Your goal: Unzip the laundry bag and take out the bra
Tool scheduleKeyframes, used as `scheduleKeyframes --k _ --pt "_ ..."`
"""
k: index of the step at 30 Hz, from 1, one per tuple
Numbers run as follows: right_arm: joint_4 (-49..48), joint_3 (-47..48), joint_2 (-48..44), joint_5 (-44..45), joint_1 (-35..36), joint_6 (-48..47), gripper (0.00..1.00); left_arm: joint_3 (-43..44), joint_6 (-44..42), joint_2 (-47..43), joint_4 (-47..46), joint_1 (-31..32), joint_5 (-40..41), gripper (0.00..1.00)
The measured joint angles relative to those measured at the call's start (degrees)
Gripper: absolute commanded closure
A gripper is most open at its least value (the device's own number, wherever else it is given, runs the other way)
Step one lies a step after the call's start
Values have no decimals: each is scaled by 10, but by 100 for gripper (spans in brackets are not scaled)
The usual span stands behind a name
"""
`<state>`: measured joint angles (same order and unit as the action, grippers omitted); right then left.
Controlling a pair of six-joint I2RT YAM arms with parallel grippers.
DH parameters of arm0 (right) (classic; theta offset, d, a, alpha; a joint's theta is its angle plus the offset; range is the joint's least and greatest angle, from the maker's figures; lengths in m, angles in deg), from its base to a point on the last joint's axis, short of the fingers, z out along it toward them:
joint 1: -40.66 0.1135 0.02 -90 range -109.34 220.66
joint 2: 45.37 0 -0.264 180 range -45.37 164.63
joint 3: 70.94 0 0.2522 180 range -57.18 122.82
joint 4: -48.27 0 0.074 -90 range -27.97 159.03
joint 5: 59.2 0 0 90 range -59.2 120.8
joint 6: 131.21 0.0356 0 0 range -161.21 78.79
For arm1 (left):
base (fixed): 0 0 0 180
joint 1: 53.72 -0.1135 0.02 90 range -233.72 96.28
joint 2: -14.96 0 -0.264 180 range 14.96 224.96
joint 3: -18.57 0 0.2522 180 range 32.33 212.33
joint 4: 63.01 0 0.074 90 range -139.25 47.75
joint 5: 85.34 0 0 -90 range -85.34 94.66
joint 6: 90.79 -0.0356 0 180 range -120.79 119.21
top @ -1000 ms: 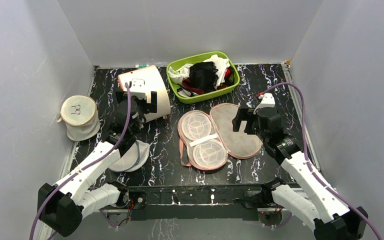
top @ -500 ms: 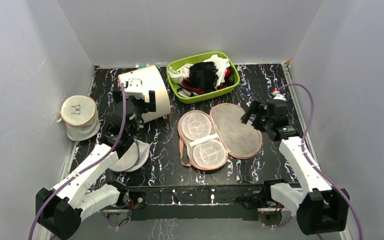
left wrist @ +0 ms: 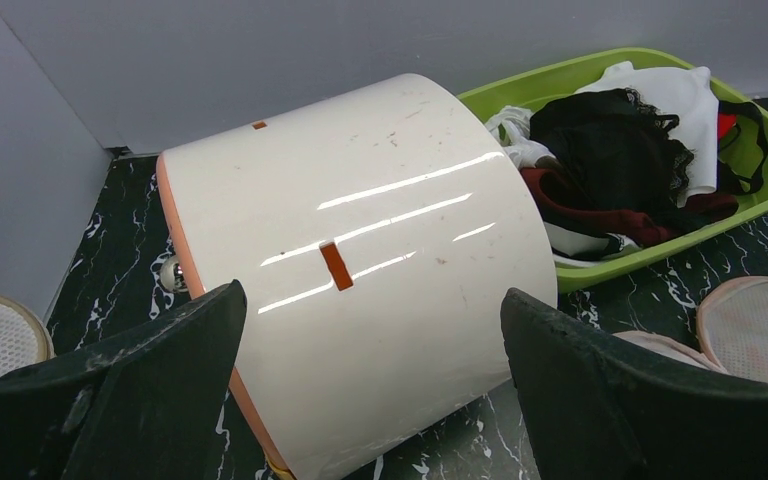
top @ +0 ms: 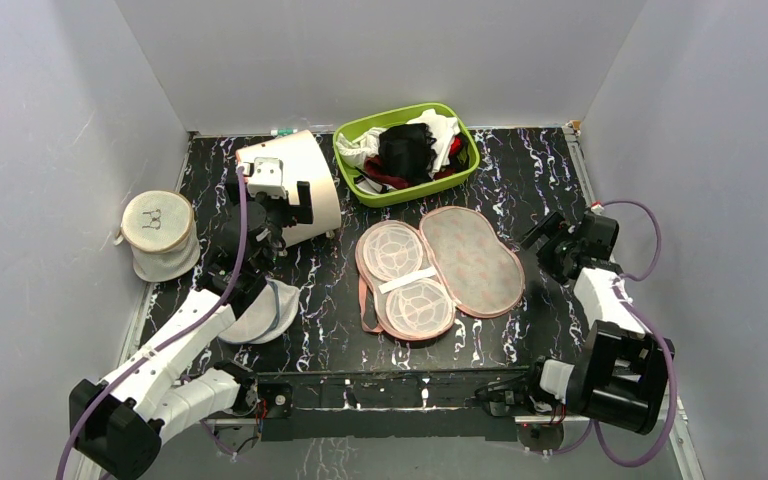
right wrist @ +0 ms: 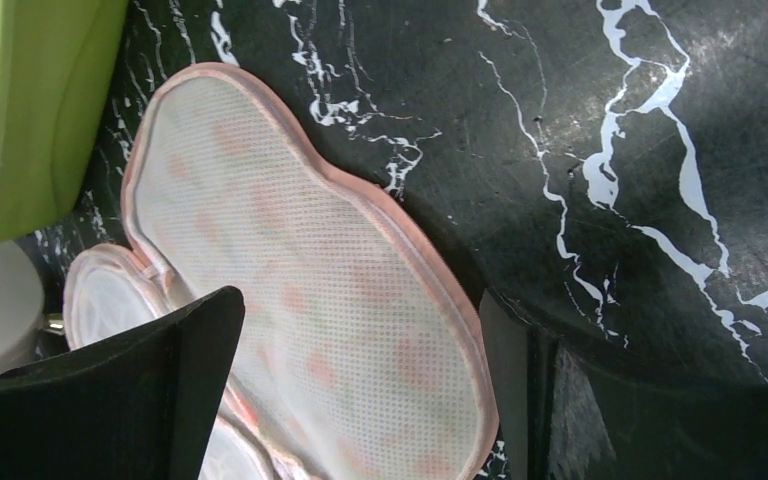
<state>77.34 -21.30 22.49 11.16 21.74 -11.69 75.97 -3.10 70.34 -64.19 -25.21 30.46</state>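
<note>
Laundry bag (top: 440,270) — mid-table, unzipped and spread flat in two peanut-shaped halves side by side. Each half's long axis runs from far-left to near-right.

Bra (top: 405,150) — black, heaped with white and red cloths in the green basket (top: 465,165) at the far edge, just beyond the bag.

Left gripper (left wrist: 370,300) — released, fingers wide, nothing between them. I see it facing the white drum (left wrist: 360,260), which lies on its side.

Right gripper (right wrist: 360,310) — fingers apart and empty, off the bag's right side near the table's right edge.

The right wrist view shows the bag's mesh weave and pink edging. Only the left wrist view shows the bra's lacy edge.

Bare table (top: 545,170) lies right of the bag.
</note>
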Motion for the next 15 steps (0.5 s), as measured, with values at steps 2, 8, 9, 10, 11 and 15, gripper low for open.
scheduleKeyframes --k 2,8,9,10,11,15 --pt "-30 -17 9 5 -1 2 21 0 0 -2 0 0 -1 1" --pt "-91 -39 73 -2 -14 -9 38 2 0 -5 0 0 -1 2" --pt "-103 -42 84 -9 -19 -12 39 2 0 -5 0 0 -1 2" --pt "-113 -45 92 -16 -23 -17 39 2 0 -5 0 0 -2 2" --pt "-119 -49 98 -23 -26 -22 41 3 0 -5 0 0 -2 1" --pt "-155 -54 124 -68 -35 -33 42 3 0 -5 0 0 -1 2"
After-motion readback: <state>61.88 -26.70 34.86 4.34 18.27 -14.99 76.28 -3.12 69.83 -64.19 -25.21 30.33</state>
